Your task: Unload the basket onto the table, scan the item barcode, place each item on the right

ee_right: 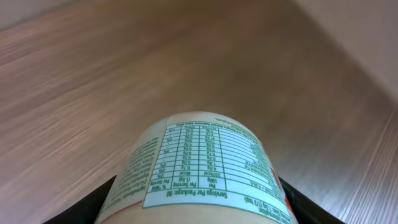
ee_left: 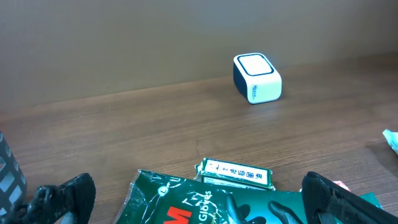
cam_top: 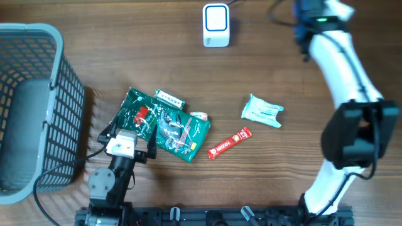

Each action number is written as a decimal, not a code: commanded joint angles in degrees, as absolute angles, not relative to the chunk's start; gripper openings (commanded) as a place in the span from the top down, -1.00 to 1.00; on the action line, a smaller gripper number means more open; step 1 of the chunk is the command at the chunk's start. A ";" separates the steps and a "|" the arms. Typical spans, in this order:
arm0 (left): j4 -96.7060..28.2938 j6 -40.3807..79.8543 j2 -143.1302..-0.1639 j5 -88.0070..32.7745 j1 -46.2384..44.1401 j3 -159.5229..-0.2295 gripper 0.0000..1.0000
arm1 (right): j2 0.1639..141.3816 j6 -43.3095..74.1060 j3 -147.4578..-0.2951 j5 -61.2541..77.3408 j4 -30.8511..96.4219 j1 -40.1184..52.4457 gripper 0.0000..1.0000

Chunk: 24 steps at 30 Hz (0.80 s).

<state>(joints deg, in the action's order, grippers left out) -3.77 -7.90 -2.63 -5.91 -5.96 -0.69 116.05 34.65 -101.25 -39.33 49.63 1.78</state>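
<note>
Gripping smooth cylindrical labelled container (ee_right: 205, 165): right gripper (ee_right: 199, 208), woodgrain table (ee_right: 93, 74) below.

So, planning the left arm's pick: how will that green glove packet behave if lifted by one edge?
Probably floppy: the green glove packet is a thin creased bag, so its free end would likely sag. Its glossy film may slip. The white-labelled box seems to touch it, so pushing might shift both.

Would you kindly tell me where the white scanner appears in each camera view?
Overhead: scanner, top centre.
Left wrist: scanner, upper right of centre.
Right wrist: not in it; a labelled container fills the foreground.
Shared landmark: green glove packet, in overhead and left wrist.
</note>
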 commanded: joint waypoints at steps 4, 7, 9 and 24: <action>-3.79 -8.60 -2.44 -6.61 -6.22 -0.34 -1.00 | 119.61 43.46 -101.54 -21.82 48.18 -17.19 -0.38; -3.79 -8.60 -2.44 -6.61 -6.22 -0.34 -1.00 | 124.25 42.02 -101.54 -18.35 47.72 -24.97 -0.36; -3.79 -8.60 -2.44 -6.61 -6.22 -0.34 -1.00 | 126.63 40.27 -101.54 -17.43 47.05 -30.00 -0.35; -3.79 -8.60 -2.44 -6.61 -6.22 -0.34 -1.00 | 120.79 31.92 -113.10 15.57 58.22 -42.26 -0.99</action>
<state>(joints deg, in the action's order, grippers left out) -3.77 -7.90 -2.63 -5.93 -5.96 -0.69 126.98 33.78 -106.74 9.91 54.00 -44.14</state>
